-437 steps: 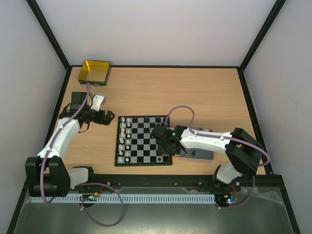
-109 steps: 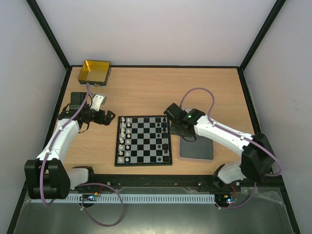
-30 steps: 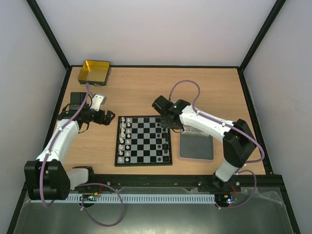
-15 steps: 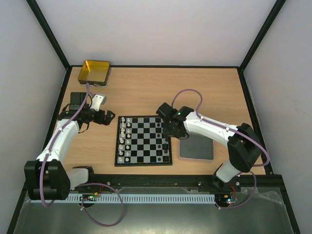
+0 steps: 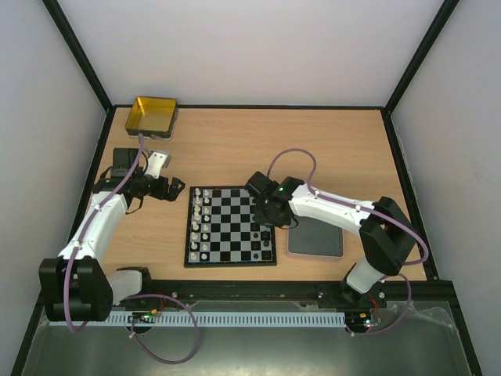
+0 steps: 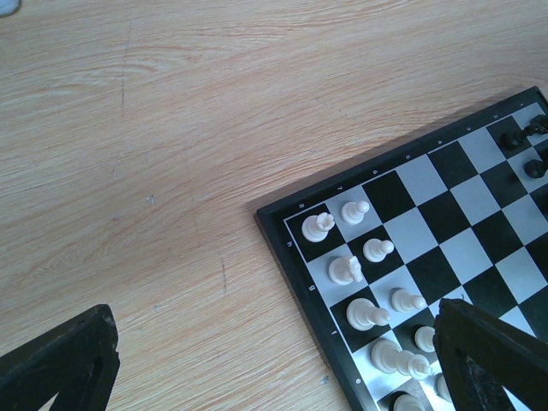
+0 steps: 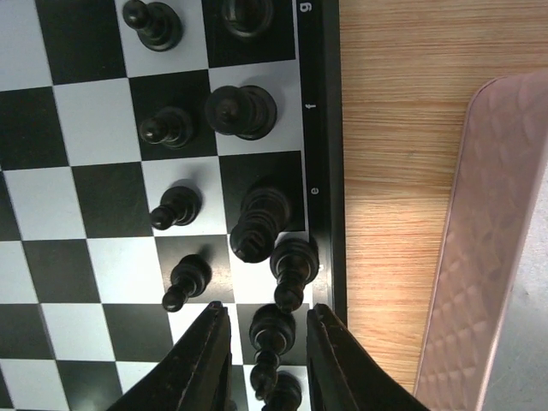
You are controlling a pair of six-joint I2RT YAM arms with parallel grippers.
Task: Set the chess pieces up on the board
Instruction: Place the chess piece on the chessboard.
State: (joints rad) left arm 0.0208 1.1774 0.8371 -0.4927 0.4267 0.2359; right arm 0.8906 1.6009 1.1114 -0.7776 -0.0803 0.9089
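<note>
Near right on the table (image 5: 313,149), grey tray (image 5: 317,239) just beside the board (image 5: 231,225). Right hand (image 7: 267,312) narrowly parted astride a black piece (image 7: 272,336) at the board's right edge. White pieces (image 5: 200,223) along the left edge. Left hand (image 6: 272,312) spread wide, empty. Far left, gold tin (image 5: 150,115).

In the top view, the right gripper (image 5: 264,213) covers the right edge of the board (image 5: 232,235), so the squares beneath it are hidden. The white pieces (image 5: 200,223) along the board's left edge are too small in that view to identify by type. In the left wrist view, the frame cuts off most of the board, and only the finger ends of the left gripper (image 6: 274,312) show. In the right wrist view, the black piece (image 7: 272,330) at the board's right rim runs off the bottom edge.
</note>
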